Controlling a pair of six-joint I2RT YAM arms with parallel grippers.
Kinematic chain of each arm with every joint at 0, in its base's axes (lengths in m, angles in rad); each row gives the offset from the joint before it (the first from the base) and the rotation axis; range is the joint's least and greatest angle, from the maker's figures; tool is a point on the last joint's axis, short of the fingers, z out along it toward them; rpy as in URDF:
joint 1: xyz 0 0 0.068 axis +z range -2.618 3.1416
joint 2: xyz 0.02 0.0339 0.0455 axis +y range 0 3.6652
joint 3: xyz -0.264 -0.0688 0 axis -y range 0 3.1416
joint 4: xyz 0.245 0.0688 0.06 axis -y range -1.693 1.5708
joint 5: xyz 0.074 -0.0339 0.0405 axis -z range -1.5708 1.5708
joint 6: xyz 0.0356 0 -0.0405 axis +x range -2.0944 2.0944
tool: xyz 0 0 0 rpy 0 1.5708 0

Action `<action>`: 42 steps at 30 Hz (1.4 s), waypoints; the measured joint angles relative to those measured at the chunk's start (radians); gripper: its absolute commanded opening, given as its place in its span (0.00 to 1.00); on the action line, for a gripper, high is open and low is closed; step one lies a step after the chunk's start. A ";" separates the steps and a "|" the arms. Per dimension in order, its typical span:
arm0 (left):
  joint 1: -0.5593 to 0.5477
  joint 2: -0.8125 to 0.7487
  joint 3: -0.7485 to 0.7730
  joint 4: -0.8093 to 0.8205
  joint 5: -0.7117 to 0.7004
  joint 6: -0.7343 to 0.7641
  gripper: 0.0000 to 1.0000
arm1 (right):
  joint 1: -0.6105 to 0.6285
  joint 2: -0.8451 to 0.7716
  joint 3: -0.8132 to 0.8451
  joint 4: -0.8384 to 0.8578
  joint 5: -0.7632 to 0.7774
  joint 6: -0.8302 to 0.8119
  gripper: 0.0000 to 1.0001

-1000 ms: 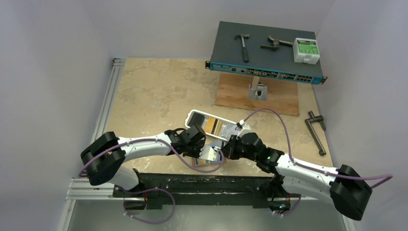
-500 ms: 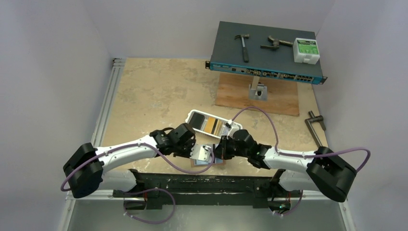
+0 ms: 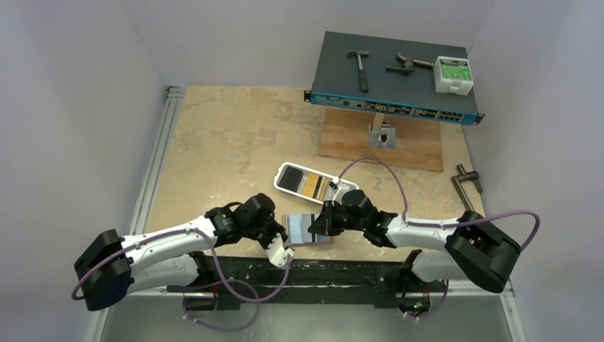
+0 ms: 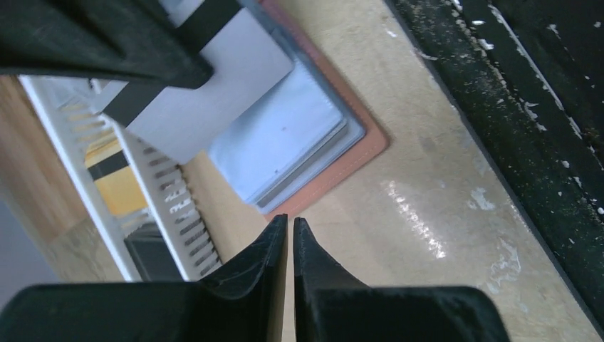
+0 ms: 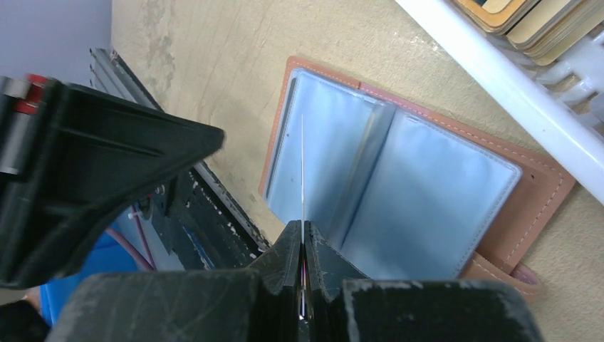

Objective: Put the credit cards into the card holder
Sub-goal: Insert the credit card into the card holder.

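Table (image 3: 228,135) first: a tan, blotchy board that fills the middle of the top view, with plain white walls (image 3: 235,35) on three sides. One metal rail (image 3: 152,164) runs down its left edge. Two arms (image 3: 178,231) reach in from the bottom.

The left tool (image 4: 290,222) is at the lower middle. Its tips are pressed almost together with nothing between them, just beside the card holder (image 3: 306,229). The one brown card holder lies open and flat near the bottom edge of the table, clear pockets up.

The right tool (image 5: 303,229) pinches one pale card (image 4: 228,78). The card is held at a low slant over one pocket; I can't tell if it touches.

Just above sits one white tray (image 3: 283,171) with more cards (image 3: 315,187), packed too tight to count.

At the upper right, one dark box (image 3: 392,78) carries two hammers (image 3: 360,68) and one small white box (image 3: 454,75). One metal crank (image 3: 469,196) lies at the far right.
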 measured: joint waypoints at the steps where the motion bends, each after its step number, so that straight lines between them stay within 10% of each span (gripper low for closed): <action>1: -0.001 0.018 -0.023 0.034 0.013 0.035 0.06 | -0.004 0.001 0.000 0.002 -0.010 -0.002 0.00; 16: -0.005 0.060 -0.114 0.210 0.129 0.356 0.09 | -0.154 -0.010 -0.101 0.136 -0.124 0.003 0.00; 42: -0.009 0.192 -0.098 0.236 0.114 0.434 0.00 | -0.155 0.097 -0.153 0.336 -0.147 0.074 0.00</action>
